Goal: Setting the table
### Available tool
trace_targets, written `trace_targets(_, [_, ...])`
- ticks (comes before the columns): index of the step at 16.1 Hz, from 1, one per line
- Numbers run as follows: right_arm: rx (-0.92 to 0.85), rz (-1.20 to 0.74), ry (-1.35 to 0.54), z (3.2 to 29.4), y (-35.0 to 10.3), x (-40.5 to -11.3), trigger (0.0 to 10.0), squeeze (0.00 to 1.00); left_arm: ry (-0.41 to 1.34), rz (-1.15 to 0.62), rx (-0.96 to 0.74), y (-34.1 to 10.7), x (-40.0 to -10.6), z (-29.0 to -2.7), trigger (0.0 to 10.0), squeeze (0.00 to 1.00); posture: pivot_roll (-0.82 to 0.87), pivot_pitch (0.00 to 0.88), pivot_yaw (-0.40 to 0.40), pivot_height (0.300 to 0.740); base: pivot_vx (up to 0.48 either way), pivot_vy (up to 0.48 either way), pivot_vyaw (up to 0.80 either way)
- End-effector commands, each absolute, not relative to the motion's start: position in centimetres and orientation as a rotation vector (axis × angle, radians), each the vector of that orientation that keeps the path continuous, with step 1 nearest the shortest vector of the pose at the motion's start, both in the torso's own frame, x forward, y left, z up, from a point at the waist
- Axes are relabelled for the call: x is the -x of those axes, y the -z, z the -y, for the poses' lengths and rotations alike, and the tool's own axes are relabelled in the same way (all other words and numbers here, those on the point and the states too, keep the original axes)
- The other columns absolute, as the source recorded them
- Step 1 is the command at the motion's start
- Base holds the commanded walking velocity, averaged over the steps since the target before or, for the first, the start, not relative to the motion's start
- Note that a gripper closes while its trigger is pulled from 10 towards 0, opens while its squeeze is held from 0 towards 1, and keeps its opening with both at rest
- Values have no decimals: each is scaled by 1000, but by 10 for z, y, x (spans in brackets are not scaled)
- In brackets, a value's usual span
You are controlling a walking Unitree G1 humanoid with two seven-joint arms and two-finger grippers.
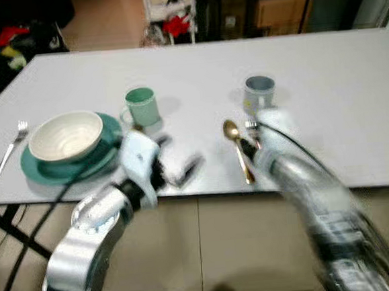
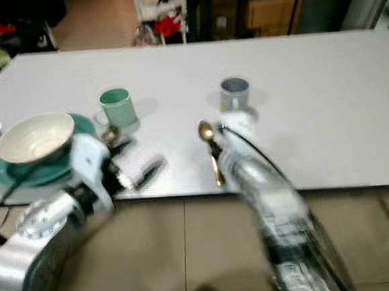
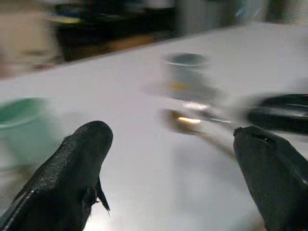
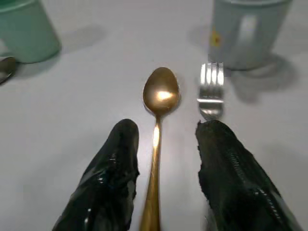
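Note:
A gold spoon (image 4: 161, 94) lies on the white table (image 1: 340, 107) near its front edge. My right gripper (image 4: 163, 130) is open, low over the table, with the spoon's handle between its two fingers. A silver fork (image 4: 211, 91) lies beside the spoon, its handle hidden under one finger. Just behind them stands a grey-blue mug (image 1: 260, 93). My left gripper (image 1: 181, 159) hovers open with nothing in it over the front edge, between the gold spoon and a green mug (image 1: 141, 106). A cream bowl (image 1: 66, 135) sits on a teal plate (image 1: 41, 172) at the left.
Another fork (image 1: 9, 150) lies left of the plate. A small spoon (image 2: 111, 134) rests by the green mug. Beyond the table's far edge are dark furniture and red clutter (image 1: 177, 24). Tiled floor lies below the front edge.

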State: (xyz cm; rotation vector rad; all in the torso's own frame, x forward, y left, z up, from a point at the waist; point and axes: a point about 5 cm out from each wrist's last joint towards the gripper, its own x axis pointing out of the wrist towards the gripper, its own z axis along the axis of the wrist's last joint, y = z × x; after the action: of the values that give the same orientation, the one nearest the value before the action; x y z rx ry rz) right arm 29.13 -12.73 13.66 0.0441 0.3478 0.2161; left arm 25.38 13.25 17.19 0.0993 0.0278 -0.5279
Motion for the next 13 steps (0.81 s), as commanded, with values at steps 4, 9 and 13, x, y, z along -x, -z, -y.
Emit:
trace_targets(4, [11,-162,-230,151,-160,-241,10000,1000,217,-61,-154,-163,-246,-163,10000,0,48,0,78,740,0,0,800])
trace_targets(9, [-19,-162,-198,152,-159,-245,10000,1000,101,-86,-180,-154,-254,-163,10000,0,69,0,43,740,0,0,800])
trace_targets(13, [12,-120,-214,149,-161,-244,10000,1000,142,-51,-186,-158,-256,-158,10000,0,66,0,47,740,0,0,800])
